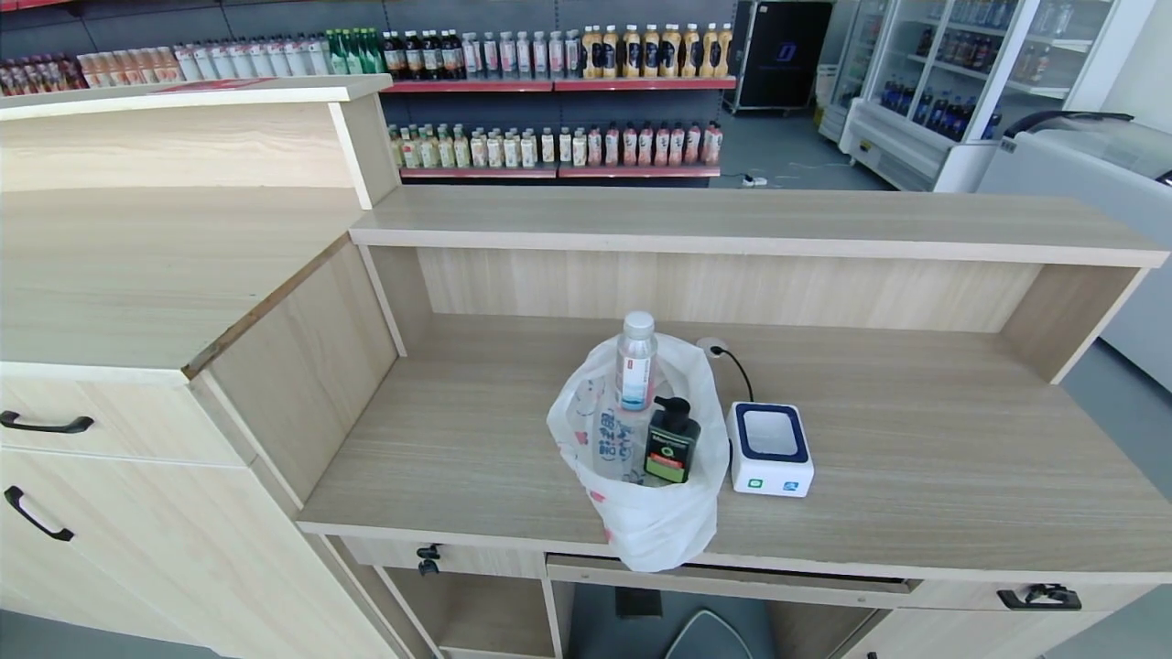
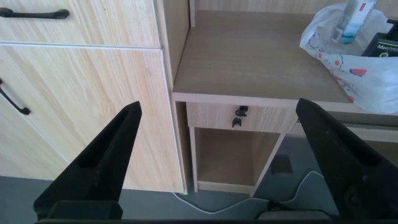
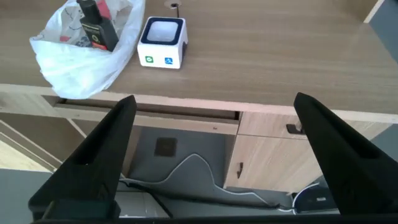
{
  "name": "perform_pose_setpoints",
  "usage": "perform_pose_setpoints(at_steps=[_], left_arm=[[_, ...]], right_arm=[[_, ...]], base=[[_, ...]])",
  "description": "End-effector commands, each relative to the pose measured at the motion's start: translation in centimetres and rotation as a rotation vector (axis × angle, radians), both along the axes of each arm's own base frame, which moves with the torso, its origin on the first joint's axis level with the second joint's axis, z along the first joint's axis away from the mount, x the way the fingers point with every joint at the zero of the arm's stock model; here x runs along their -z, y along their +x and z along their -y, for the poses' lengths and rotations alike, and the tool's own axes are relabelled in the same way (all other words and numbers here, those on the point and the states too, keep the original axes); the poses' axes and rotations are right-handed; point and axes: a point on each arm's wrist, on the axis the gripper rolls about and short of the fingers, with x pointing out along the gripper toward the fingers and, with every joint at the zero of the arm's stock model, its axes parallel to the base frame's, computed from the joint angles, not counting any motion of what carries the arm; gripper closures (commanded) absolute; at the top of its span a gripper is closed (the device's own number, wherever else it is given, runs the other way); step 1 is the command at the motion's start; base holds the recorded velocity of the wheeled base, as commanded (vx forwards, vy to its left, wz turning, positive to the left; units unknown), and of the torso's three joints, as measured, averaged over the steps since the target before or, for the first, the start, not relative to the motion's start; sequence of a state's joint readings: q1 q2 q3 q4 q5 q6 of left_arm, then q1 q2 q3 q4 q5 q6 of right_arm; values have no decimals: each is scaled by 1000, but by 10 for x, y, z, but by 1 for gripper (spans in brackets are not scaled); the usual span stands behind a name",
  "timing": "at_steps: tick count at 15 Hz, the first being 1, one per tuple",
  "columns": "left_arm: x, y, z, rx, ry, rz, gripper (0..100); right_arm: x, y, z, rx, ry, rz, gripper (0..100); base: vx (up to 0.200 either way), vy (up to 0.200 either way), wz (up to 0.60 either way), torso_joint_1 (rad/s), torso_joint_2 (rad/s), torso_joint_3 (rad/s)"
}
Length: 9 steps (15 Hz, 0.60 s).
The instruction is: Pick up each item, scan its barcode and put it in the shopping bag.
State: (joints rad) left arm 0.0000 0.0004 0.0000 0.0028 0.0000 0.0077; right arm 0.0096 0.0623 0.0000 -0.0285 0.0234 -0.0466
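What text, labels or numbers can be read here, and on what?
None reads clearly.
Water bottle label: too small to read.
Pump bottle label: blurred.
Shopping bag print: blue and red marks, unreadable.
Scanner: two small icons on its front, no readable words.

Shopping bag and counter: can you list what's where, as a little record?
bag: white plastic, open, at the front edge of the counter
in bag: clear bottle, upright; dark pump bottle
scanner: white box, cabled, just right of bag
left gripper: open, empty
right gripper: open, empty
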Motion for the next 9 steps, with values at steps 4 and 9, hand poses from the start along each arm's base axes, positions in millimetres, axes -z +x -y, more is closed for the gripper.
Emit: perform_pose_setpoints(at_steps=[4,9], left_arm=[[0,0,0,0,0,0,0],[0,0,0,0,0,0,0]], right_arm=[[2,-5,0,1,15,58,0],[2,-5,0,1,13,58,0]], base=[[0,0,0,0,0,0],[0,0,0,0,0,0]])
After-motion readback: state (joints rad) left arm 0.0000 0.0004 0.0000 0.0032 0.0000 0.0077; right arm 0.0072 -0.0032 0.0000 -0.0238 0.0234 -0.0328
